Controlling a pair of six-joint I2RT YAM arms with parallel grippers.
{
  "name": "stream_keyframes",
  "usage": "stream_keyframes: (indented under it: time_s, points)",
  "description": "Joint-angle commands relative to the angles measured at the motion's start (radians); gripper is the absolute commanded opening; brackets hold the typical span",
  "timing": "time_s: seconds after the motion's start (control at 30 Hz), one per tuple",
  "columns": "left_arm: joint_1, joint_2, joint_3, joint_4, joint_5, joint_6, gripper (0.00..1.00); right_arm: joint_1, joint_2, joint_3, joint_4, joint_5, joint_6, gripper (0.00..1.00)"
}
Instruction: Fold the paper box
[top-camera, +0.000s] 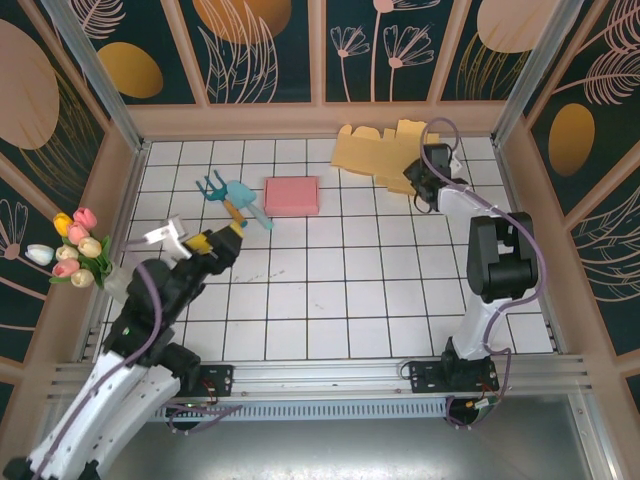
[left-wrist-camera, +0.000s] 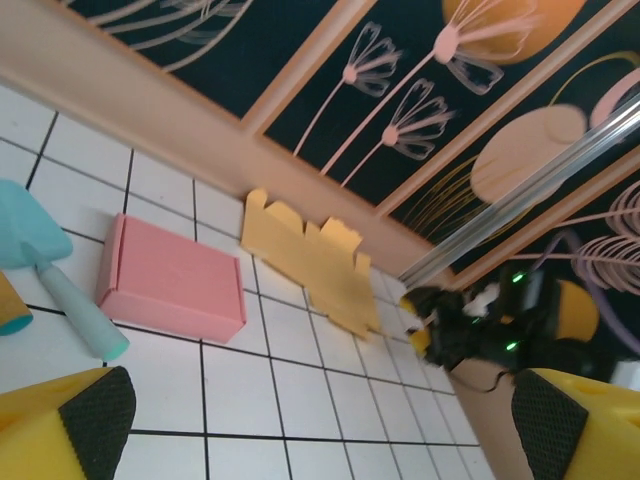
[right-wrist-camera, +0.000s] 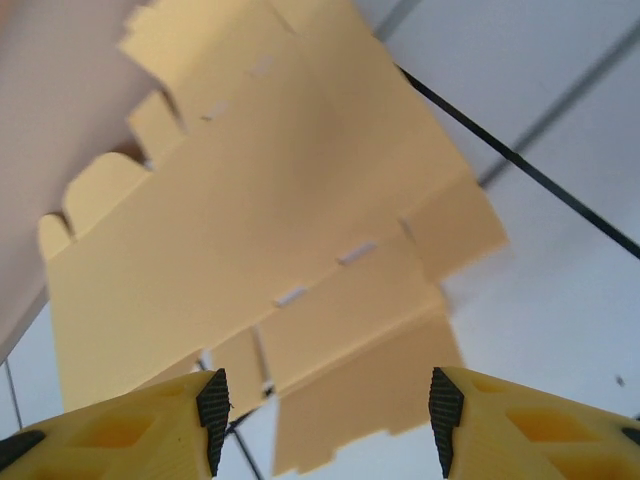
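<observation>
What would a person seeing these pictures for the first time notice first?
The flat yellow box sheet lies unfolded at the far right of the table, by the back wall, with the right gripper poised over it, fingers apart. A closed pink box sits left of it, and a tulip bunch stands by the left wall.

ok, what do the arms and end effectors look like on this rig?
Left arm and right arm: black joint housings, white lower links, lilac cable looped alongside each. Left end effector and right end effector: yellow fingers, black textured pads.
</observation>
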Motion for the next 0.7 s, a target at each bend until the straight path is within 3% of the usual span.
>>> stream_keyframes:
  time_s: [0.0,0.07,0.13,0.23,0.67]
  points:
    - [-0.003,-0.073,-0.008,-0.230,-0.041,0.032,0.98,-0.016,0.033,-0.045,0.121,-0.089,0.172,0.58]
    - [-0.003,-0.096,-0.025,-0.223,-0.005,0.037,0.98,-0.016,0.049,-0.039,0.124,-0.082,0.189,0.58]
    - [-0.003,-0.091,-0.065,-0.147,0.105,0.053,0.98,-0.016,0.065,-0.040,0.139,-0.089,0.206,0.58]
    - [-0.003,-0.047,-0.082,-0.111,0.154,0.055,0.98,-0.015,0.089,-0.035,0.148,-0.116,0.247,0.58]
    - [-0.003,-0.134,-0.101,-0.129,0.095,0.030,0.99,0.019,0.027,-0.112,0.157,-0.039,0.396,0.58]
